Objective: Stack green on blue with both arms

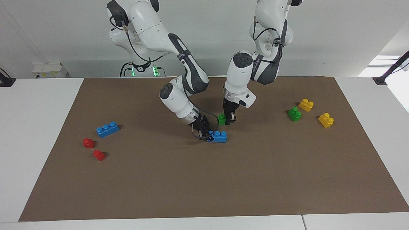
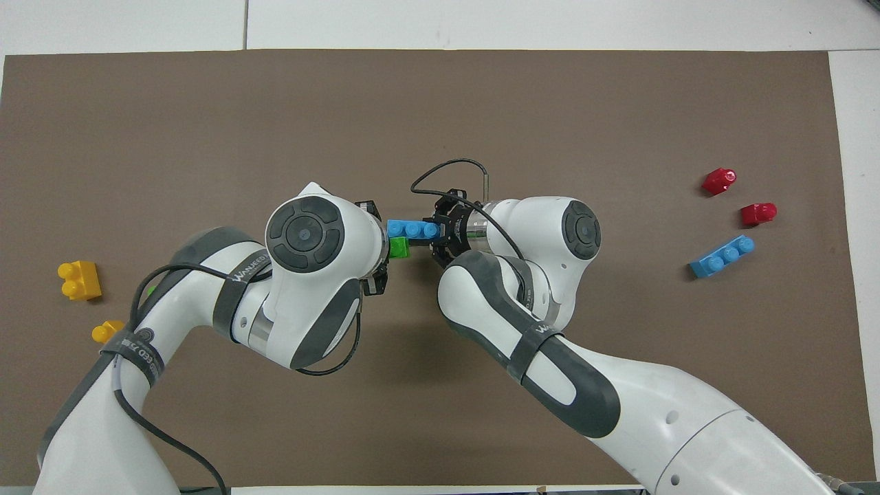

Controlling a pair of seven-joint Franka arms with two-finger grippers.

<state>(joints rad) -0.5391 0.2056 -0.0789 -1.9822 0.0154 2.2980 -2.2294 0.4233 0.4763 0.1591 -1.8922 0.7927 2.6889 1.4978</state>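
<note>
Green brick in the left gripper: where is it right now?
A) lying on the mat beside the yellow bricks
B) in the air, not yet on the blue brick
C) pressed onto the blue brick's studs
B: the left gripper holds the green brick above the mat, clear of the blue brick in the right gripper.

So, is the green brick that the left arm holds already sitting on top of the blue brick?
No: in the facing view the green brick hangs in the left gripper above the mat, apart from the blue brick that the right gripper holds down.
</note>
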